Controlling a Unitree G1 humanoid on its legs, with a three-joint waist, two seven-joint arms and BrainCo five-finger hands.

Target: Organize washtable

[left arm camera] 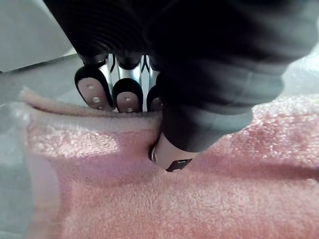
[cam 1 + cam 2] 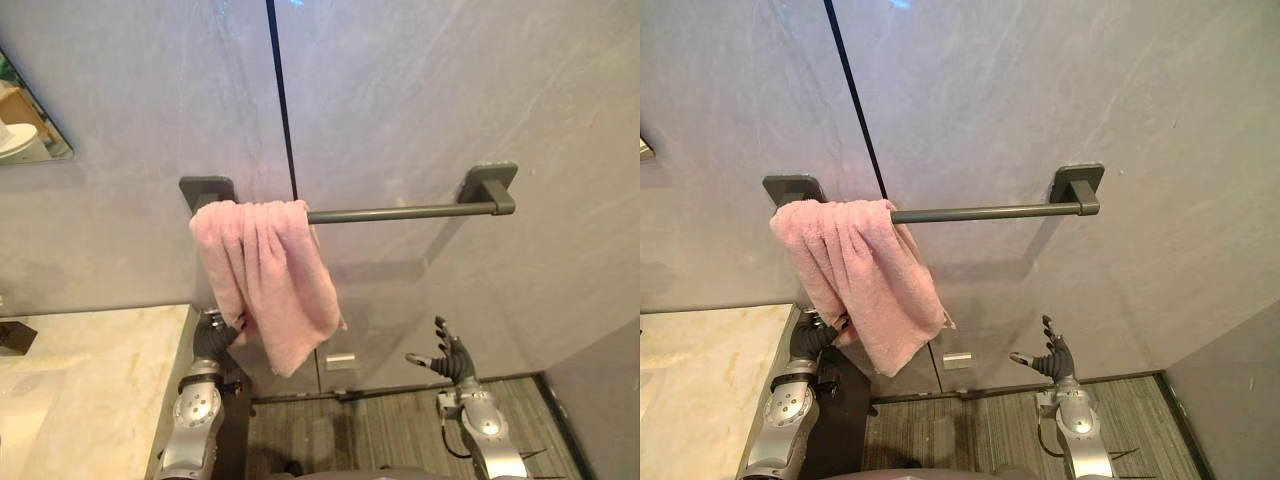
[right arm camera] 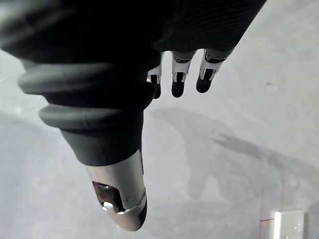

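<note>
The pink towel hangs bunched over the left end of the dark towel bar on the grey wall. The left hand, beside the pale countertop, pinches the towel's lower left edge between thumb and fingertips. The right hand hovers low to the right, well apart from the towel, fingers spread and holding nothing.

A towel hangs over the left end of the wall rail, the surface below to its left, the left hand at its lower edge, the right hand well apart rightward.
</note>
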